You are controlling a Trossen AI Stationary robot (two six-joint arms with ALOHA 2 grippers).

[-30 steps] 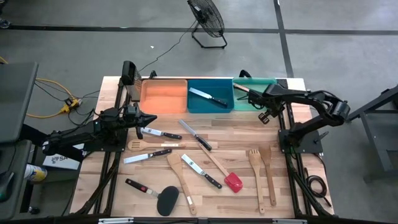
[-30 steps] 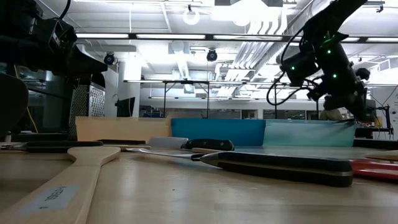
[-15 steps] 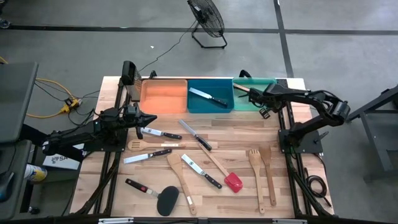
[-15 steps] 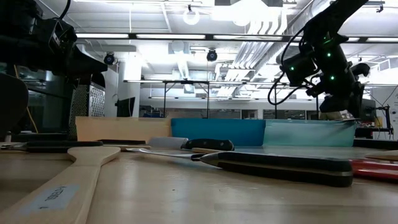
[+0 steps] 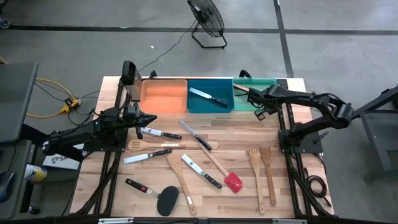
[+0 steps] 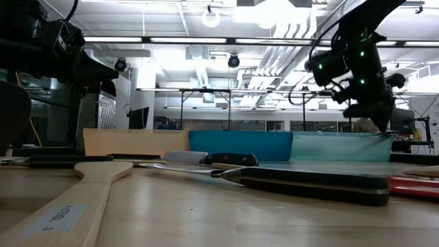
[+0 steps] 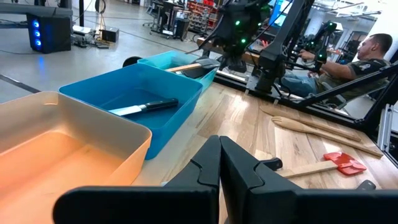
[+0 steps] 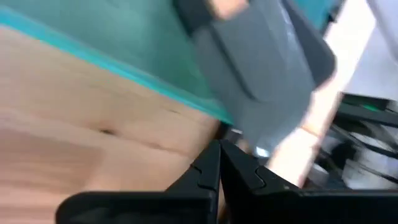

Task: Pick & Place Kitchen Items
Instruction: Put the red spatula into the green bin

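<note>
a: a wooden tabletop [image 5: 292,193] on a grey shop floor, knives, spoons and turners spread across its middle, close together, a knife's handle touching the red spatula's.

b: and the right gripper [image 5: 257,111]?

a: above the green bin [image 5: 249,103], jaws closed, empty; a turner [image 7: 189,66] lies inside.

b: left gripper [image 5: 151,119]?

a: waiting beside a knife [image 5: 160,133], jaws closed.

Premises: an industrial robotics laboratory or workshop, not a home kitchen. Evidence: a wooden worktop [image 5: 298,140] on a metal frame stands on bare concrete floor [image 5: 74,50] marked with dark lines; a floor fan [image 5: 207,22] and a yellow cable [image 5: 53,93] lie beside it. Exposed ceiling ducts [image 6: 274,58], strip lighting [image 6: 137,40] and equipment racks [image 7: 53,31] fill the hall behind.
</note>
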